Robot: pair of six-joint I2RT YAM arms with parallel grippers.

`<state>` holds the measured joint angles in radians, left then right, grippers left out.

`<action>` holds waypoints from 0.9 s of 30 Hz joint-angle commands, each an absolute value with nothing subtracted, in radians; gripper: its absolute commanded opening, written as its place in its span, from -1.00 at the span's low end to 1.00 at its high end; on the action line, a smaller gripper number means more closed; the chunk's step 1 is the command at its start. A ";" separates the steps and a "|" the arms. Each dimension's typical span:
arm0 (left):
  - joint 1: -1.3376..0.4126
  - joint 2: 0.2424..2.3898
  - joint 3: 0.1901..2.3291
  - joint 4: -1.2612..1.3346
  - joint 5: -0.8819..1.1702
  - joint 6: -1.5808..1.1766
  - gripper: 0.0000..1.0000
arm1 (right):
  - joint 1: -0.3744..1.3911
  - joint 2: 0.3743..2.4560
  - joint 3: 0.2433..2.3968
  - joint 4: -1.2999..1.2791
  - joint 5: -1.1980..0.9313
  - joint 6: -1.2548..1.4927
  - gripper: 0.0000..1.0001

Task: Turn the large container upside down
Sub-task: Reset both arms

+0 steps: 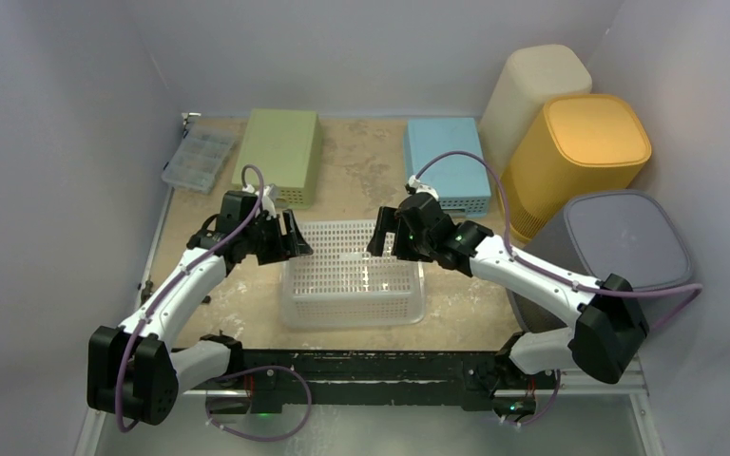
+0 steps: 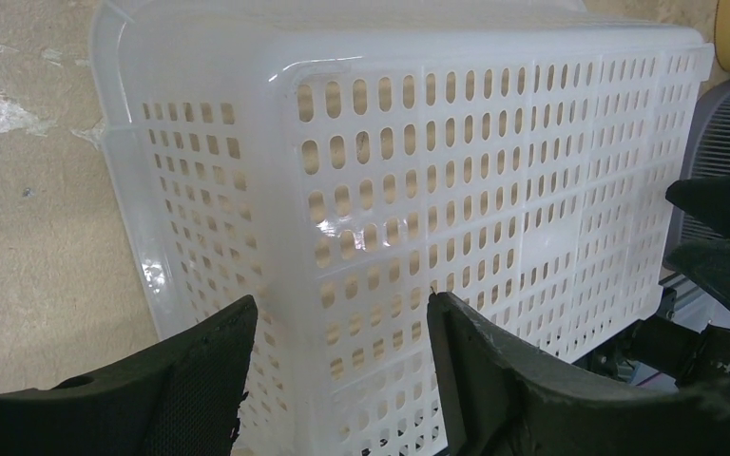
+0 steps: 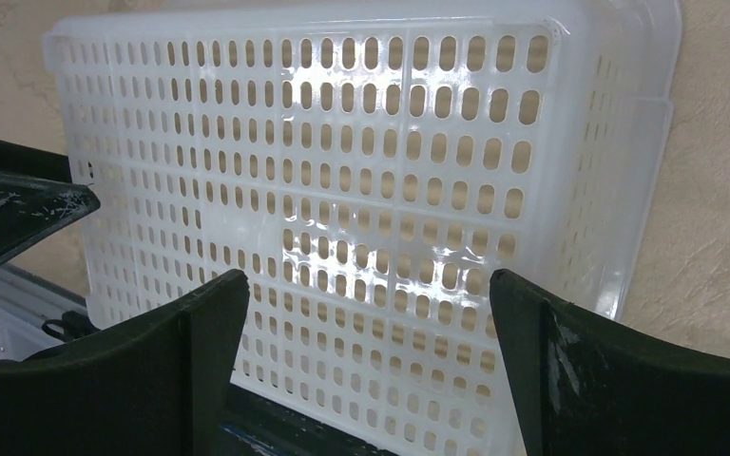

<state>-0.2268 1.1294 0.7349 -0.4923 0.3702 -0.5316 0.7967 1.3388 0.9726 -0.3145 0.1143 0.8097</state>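
The large container is a white perforated plastic basket [image 1: 352, 271] in the middle of the table. It rests with its flat base up and its flared rim down on the table. My left gripper [image 1: 295, 237] is open and empty, just above the basket's far left corner. In the left wrist view its jaws [image 2: 342, 313] frame that corner of the basket [image 2: 418, 142]. My right gripper [image 1: 380, 237] is open and empty above the far right part of the base. In the right wrist view its jaws [image 3: 369, 285] stand wide over the basket [image 3: 342, 142].
A green box [image 1: 278, 152], a blue box [image 1: 447, 161] and a clear organiser [image 1: 198, 159] lie along the back. A beige bin [image 1: 532, 90], a yellow bin [image 1: 585, 152] and a grey bin [image 1: 618, 242] stand at the right. Walls close in on both sides.
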 commanded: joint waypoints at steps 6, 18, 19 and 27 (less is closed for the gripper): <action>-0.234 1.076 0.813 -0.534 0.271 -0.512 0.34 | 0.802 1.308 1.039 -0.384 0.160 0.784 0.97; -0.233 0.913 0.950 -0.673 -0.197 -0.484 0.54 | 0.802 1.153 1.150 -0.387 0.388 0.681 0.97; -0.234 0.901 0.952 -0.678 -0.246 -0.479 0.57 | 0.802 1.138 1.155 -0.377 0.394 0.662 0.97; -0.235 0.828 0.883 -0.610 -0.494 -0.449 0.62 | 0.802 1.072 1.198 -0.388 0.442 0.596 0.97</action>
<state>-0.2306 0.8604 0.9169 -0.6598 -0.3328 -0.4858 0.7986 1.0943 1.1503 -0.3828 0.3840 0.6434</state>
